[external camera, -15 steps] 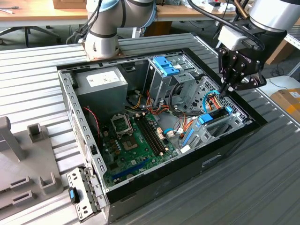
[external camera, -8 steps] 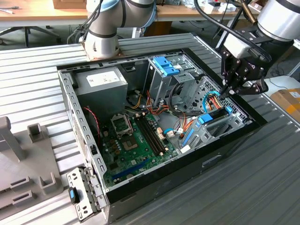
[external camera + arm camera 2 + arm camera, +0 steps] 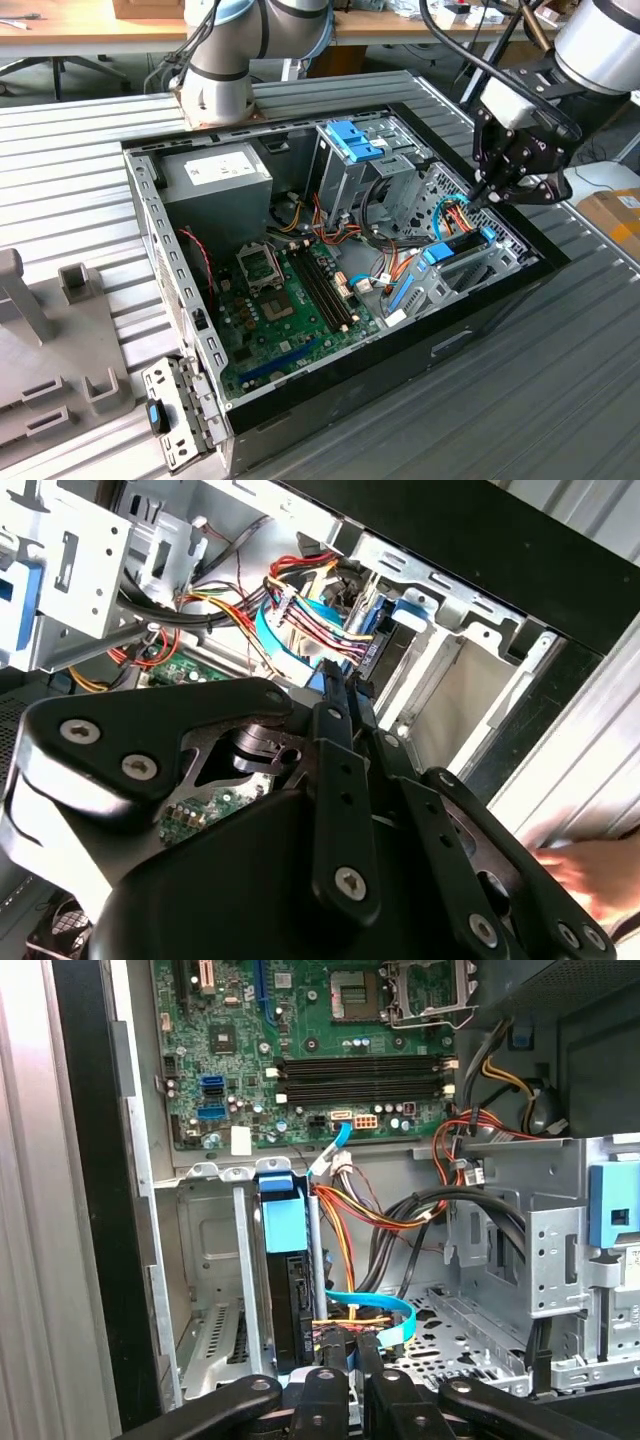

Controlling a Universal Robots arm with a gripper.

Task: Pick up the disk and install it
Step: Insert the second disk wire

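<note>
Fingers (image 3: 345, 1360): two black tips pressed together with nothing between them, poised at the near end of the disk (image 3: 290, 1295). Gripper (image 3: 487, 193): black, hanging over the far corner of the open computer case (image 3: 150, 215), toward the exterior view's right. Disk: black body with blue end tab, standing on edge inside the grey metal drive bay (image 3: 470, 270) beside the case wall. Light-blue ribbon cable (image 3: 375, 1310) and red-orange wire bundle (image 3: 350, 1210): just beside the disk. Green motherboard (image 3: 290, 300): case floor. Tall grey cage with blue latch (image 3: 352, 140): behind.
</note>
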